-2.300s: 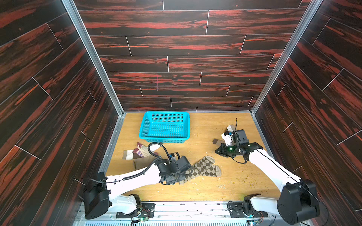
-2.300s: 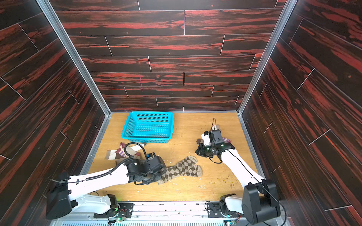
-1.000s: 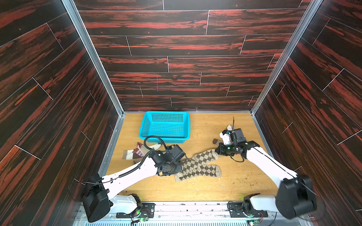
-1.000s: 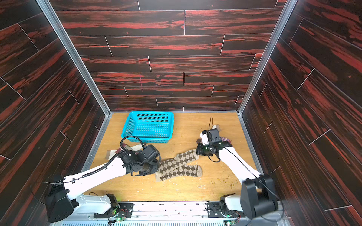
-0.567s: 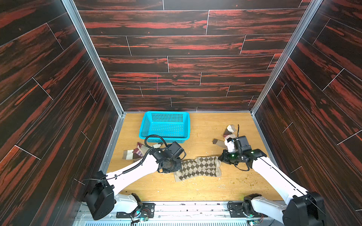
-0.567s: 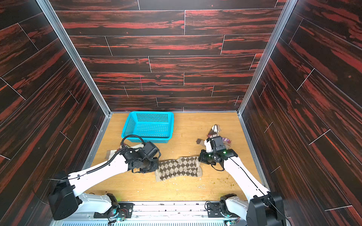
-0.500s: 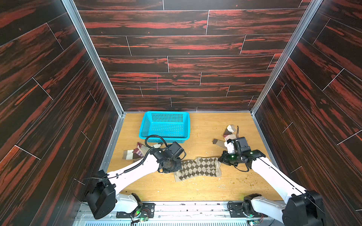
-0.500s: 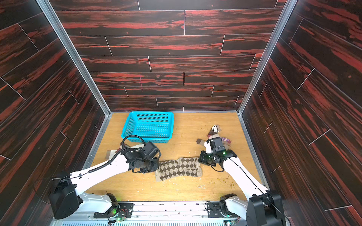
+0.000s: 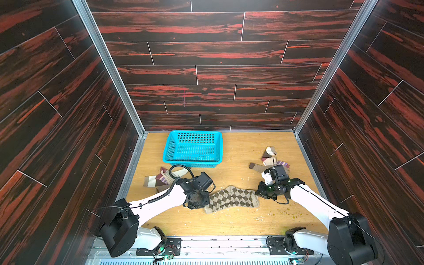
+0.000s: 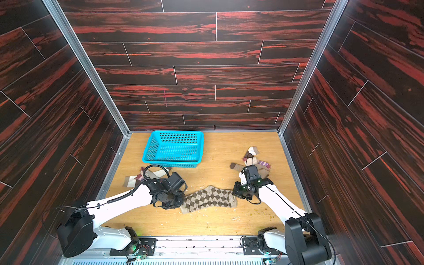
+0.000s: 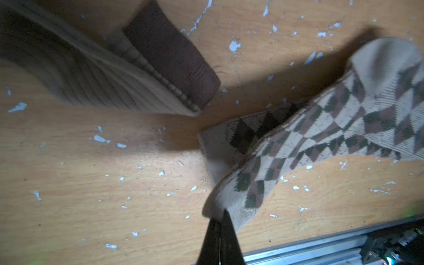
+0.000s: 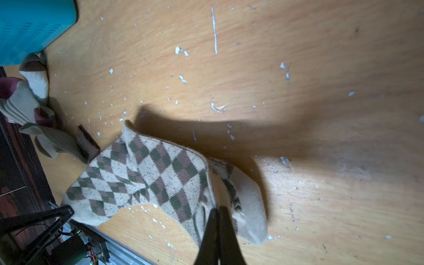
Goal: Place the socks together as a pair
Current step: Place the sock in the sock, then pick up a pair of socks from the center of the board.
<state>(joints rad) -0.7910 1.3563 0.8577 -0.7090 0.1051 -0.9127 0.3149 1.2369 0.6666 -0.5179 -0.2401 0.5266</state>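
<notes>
Argyle socks, one laid over the other, lie across the near middle of the counter, stretched between the two arms. The blue basket stands at the back, left of centre, well apart from them. A left heap of socks lies just in front of the basket, beside the left arm. A right heap of socks lies beyond the right wrist, and only the top views show that one.

In both top views the wrists cover the argyle ends, so the grip is hidden there. The left wrist view shows it: the left fingers are pinched shut on the cuff edge of the upper sock, holding it raised above the lower cuff, which lies flat on the wood. That view also shows a tan ribbed sock with brown cuff near that cuff, not touching it. The right wrist view shows the right fingers closed on the toe end, with the upper fabric raised over the plain toe beneath. White flecks dot the wood and are clear only in the wrist views.
</notes>
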